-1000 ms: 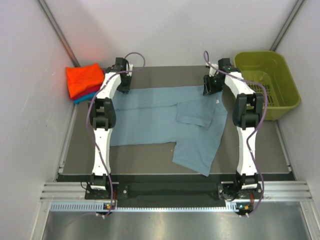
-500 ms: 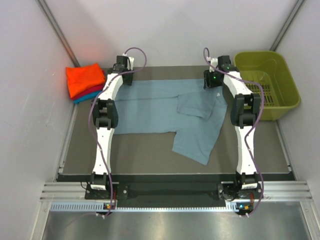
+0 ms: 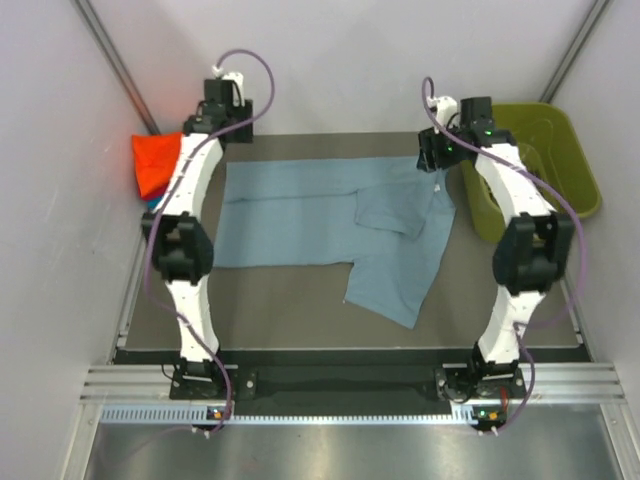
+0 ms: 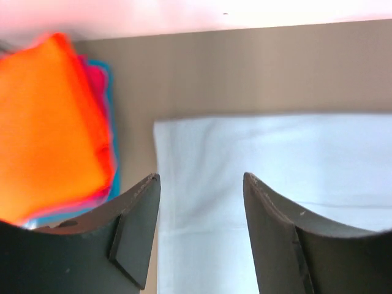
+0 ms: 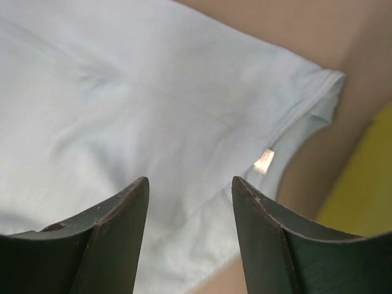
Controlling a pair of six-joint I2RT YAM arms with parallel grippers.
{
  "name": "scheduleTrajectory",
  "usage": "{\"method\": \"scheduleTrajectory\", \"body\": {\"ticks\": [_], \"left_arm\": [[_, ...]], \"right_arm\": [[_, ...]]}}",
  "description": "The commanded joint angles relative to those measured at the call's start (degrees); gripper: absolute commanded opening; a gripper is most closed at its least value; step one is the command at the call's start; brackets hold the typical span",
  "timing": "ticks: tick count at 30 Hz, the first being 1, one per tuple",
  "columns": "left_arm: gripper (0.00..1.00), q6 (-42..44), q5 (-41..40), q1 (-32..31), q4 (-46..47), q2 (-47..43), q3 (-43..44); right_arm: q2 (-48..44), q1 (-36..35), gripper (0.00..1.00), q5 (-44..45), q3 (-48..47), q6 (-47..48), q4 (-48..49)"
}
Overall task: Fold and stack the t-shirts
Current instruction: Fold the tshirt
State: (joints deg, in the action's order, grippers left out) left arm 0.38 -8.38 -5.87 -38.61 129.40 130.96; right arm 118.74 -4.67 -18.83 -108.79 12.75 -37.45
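Closest to the arm bases, one flap of the grey-blue shirt (image 3: 330,225) reaches toward the near edge of the table (image 3: 270,320). The rest lies spread flat across the middle, with a sleeve folded over on top.

Further back, the left gripper (image 4: 202,184) hangs over the shirt's far left corner, fingers apart, nothing in them. Same deal for the right gripper (image 5: 190,187), over the collar end by the little label (image 5: 264,160).

Back left there's the folded stack (image 3: 155,165), orange on top with red and teal under it. Back right, a green basket (image 3: 575,160).
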Motion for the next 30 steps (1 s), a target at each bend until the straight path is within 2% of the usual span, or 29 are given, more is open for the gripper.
{"method": "scheduleTrajectory", "body": {"ticks": [1, 2, 3, 5, 9, 13, 18, 23, 30], "left_arm": [[0.61, -3.46, 3.36, -0.55, 2.13, -18.99, -13.75], [0.61, -3.46, 3.81, -0.55, 2.66, -21.45, -18.41], [0.61, -3.55, 3.38, -0.55, 3.19, -25.04, -26.2], [0.6, -4.16, 2.67, -0.46, 3.98, -27.53, -34.4], [0.58, -6.44, 3.54, -0.37, 5.3, -30.52, -41.2], [0.57, -6.62, 4.78, -0.28, 5.21, -30.88, -43.24], [0.56, -6.53, 4.69, -0.11, 4.16, -29.39, -44.29], [0.55, -6.98, 5.13, 0.07, 4.33, -29.12, -46.32], [0.55, -5.66, 6.0, 0.16, 1.96, -26.66, -43.68]], "right_arm": [[-16.85, -3.4, 0.57, -5.86, 11.63, 9.54, 1.16], [-21.57, -4.38, 0.57, -5.87, 15.76, 11.92, 0.98], [-23.88, -5.34, 0.57, -5.87, 23.72, 14.03, 1.15], [-30.02, -8.06, 0.56, -6.57, 34.81, 18.87, 2.2], [-35.85, -13.69, 0.55, -7.27, 46.0, 24.24, 0.64], [-37.0, -19.84, 0.53, -7.54, 50.34, 31.97, -8.39], [-39.19, -26.09, 0.52, -4.2, 57.37, 39.88, -11.59], [-43.06, -28.82, 0.52, -4.55, 60.36, 42.7, -12.64], [-46.23, -33.65, 0.52, -4.11, 63.35, 42.0, -13.62]]}}
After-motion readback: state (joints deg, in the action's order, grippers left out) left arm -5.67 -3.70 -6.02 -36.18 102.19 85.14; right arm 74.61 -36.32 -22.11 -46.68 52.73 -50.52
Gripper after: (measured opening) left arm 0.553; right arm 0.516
